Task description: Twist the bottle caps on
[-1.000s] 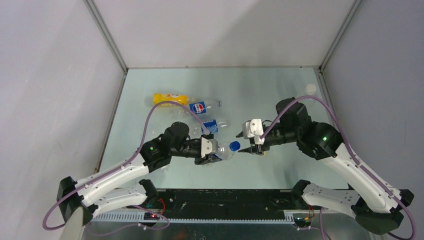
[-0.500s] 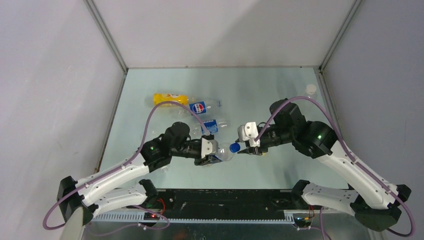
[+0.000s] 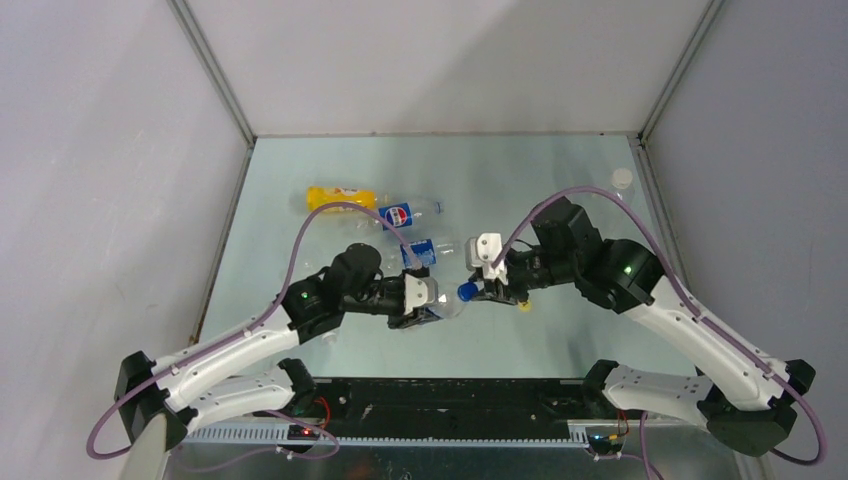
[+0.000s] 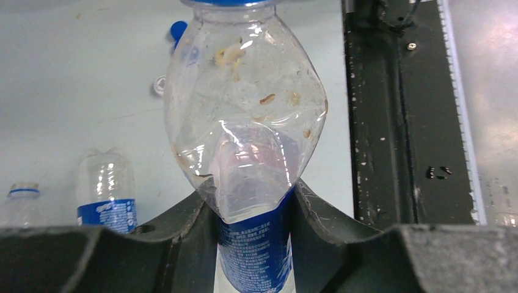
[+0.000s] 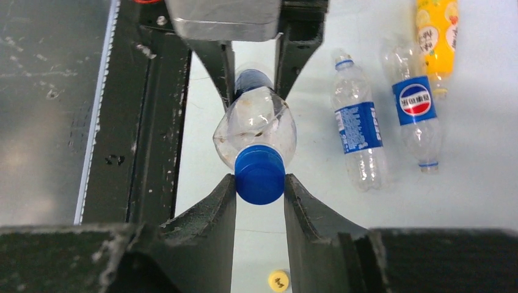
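My left gripper (image 3: 425, 300) is shut on a clear bottle with a blue label (image 3: 447, 303) and holds it tilted, neck pointing up and to the right. In the left wrist view the bottle (image 4: 244, 122) sits between the jaws of that gripper (image 4: 250, 201). A blue cap (image 3: 466, 292) sits on the bottle's neck. My right gripper (image 3: 480, 292) is shut on this cap. In the right wrist view its gripper (image 5: 259, 180) has both fingers pressed against the sides of the blue cap (image 5: 259, 171), with the bottle (image 5: 255, 125) behind it.
A yellow cap (image 3: 524, 305) lies on the table under the right gripper and also shows in the right wrist view (image 5: 278, 280). A white cap (image 3: 622, 178) lies at the far right. A yellow-orange bottle (image 3: 340, 196), a Pepsi bottle (image 3: 405, 213) and a blue-labelled bottle (image 3: 430, 250) lie behind the left arm.
My right gripper has closed at the bottle's neck and now has the blue cap between its fingers. The left gripper and bottle have stayed in place.
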You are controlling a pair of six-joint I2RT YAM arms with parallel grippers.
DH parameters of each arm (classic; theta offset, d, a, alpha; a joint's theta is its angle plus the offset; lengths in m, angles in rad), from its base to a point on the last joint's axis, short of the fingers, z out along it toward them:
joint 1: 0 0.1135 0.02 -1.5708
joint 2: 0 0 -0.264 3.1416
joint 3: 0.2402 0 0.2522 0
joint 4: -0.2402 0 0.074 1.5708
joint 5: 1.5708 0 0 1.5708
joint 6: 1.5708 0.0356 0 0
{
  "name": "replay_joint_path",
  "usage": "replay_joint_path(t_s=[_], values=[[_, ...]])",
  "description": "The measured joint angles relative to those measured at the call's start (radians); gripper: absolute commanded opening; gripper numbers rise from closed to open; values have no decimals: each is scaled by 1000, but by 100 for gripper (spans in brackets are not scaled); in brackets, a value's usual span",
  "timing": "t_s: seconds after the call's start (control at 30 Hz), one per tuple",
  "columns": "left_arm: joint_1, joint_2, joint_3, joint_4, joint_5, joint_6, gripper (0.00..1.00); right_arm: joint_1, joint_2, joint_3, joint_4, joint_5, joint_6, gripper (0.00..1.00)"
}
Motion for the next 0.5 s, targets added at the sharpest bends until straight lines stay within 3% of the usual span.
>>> replay_joint_path(t_s=[0.2, 0.37, 0.5], values=[[-16, -29, -23, 38, -172, 13, 15, 2, 46, 19, 64, 140, 263, 13], [-81, -50, -84, 130, -399, 84, 16, 1, 84, 21, 100, 278, 610, 5], [-129, -54, -133, 219, -566, 145, 16, -19, 110, 21, 111, 360, 923, 6]])
